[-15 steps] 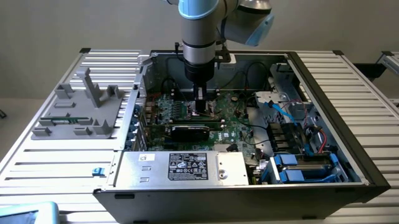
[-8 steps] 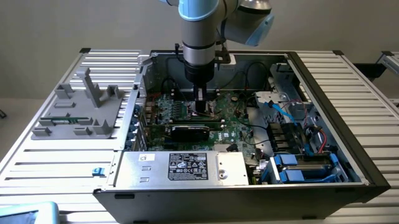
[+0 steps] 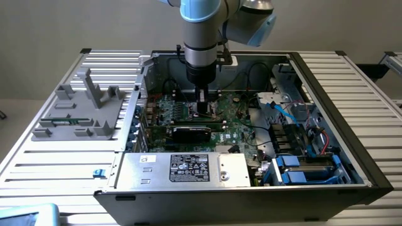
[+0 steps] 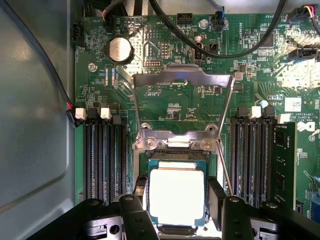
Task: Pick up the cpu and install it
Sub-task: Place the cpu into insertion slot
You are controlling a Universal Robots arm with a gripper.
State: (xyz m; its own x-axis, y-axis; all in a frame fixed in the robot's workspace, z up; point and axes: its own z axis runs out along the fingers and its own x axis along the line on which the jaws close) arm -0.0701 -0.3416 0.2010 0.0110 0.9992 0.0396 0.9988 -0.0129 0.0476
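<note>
The cpu (image 4: 176, 192) is a small square chip with a bright silver top and a greenish rim. It lies level between my gripper's two black fingers (image 4: 216, 196), which press against its opposite sides. My gripper (image 4: 177, 200) is shut on it, right over the motherboard's socket, whose metal load plate (image 4: 182, 80) is swung up and open. In the exterior view my gripper (image 3: 202, 111) reaches straight down into the open computer case (image 3: 326, 94), low over the green motherboard (image 3: 236, 117). I cannot tell whether the chip rests in the socket or hovers just above it.
Memory slots (image 4: 105, 155) flank the socket, with one stick (image 4: 283, 160) fitted. Black cables (image 4: 235, 47) cross the board beyond the load plate. A black card (image 3: 191, 133) and the silver power supply (image 3: 182, 168) sit nearer the case front. A grey fixture (image 3: 82, 110) stands on the exterior view's left.
</note>
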